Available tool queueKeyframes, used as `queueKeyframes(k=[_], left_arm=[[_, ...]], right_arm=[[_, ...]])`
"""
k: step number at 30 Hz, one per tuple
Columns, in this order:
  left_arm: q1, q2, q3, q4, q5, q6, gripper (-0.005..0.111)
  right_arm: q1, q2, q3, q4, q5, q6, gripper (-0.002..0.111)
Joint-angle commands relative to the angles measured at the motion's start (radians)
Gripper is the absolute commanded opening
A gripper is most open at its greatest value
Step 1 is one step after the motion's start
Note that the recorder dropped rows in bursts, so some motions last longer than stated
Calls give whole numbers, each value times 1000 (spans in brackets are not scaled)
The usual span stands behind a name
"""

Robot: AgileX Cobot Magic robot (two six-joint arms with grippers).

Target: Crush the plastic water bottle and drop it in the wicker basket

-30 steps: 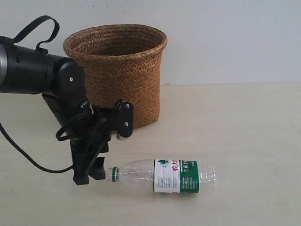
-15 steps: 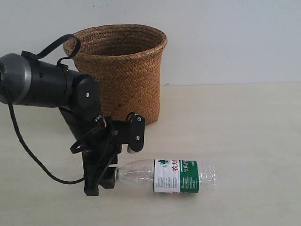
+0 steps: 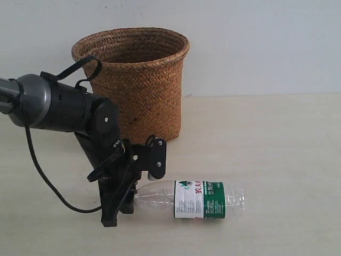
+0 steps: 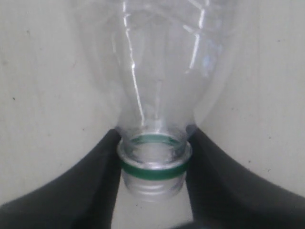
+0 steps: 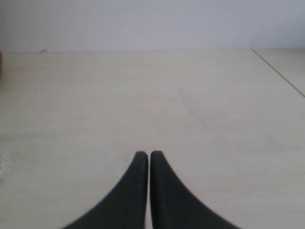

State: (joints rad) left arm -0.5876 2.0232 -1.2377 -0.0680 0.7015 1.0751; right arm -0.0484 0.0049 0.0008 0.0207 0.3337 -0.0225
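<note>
The plastic water bottle (image 3: 202, 199) lies on its side on the table, in front of the wicker basket (image 3: 138, 80), with its neck pointing left. The bottle is clear and uncrushed, and its white-and-green label faces up. My left gripper (image 3: 131, 196) is down at the neck. In the left wrist view the bottle (image 4: 157, 71) fills the picture, and the left gripper (image 4: 154, 134) has a dark finger pressed against each side of the green ring, shut on it. My right gripper (image 5: 149, 153) is shut on nothing, well above bare table. It is out of the exterior view.
The tall basket stands upright against the white wall, just behind my left arm (image 3: 58, 106). A black cable (image 3: 42, 176) loops from the arm down to the pale table (image 3: 277, 149). The table's far right edge (image 5: 281, 71) shows in the right wrist view.
My left arm has slid right and lower along the table. The bottle's neck, clear of the fingers a second ago, now sits between them. The bottle has stayed in place.
</note>
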Motion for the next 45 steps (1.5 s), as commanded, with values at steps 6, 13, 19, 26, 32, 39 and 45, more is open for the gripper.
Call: queueKeyframes(k=[6, 13, 19, 26, 32, 39, 45], left_arm=[[-6, -3, -3, -12, -17, -1, 4], [-6, -3, -3, -28, -11, -1, 4], [-4, -3, -3, -28, 21, -5, 4], [-4, -3, -3, -26, 32, -5, 4], [-4, -3, -3, -22, 31, -5, 4], [-4, -3, -3, -22, 27, -5, 4], [-4, -3, -3, -25, 27, -5, 4]], right_arm=[[-2, -5, -1, -2, -4, -2, 0], [-2, -5, -1, -2, -4, -2, 0], [-2, -5, -1, -2, -8, -5, 0], [-2, -5, -1, -3, -67, -1, 0], [-2, -5, -1, 220, -321, 271, 0], [-2, -5, -68, 245, -397, 239, 0], [-1, 153, -336, 195, -245, 172, 0]])
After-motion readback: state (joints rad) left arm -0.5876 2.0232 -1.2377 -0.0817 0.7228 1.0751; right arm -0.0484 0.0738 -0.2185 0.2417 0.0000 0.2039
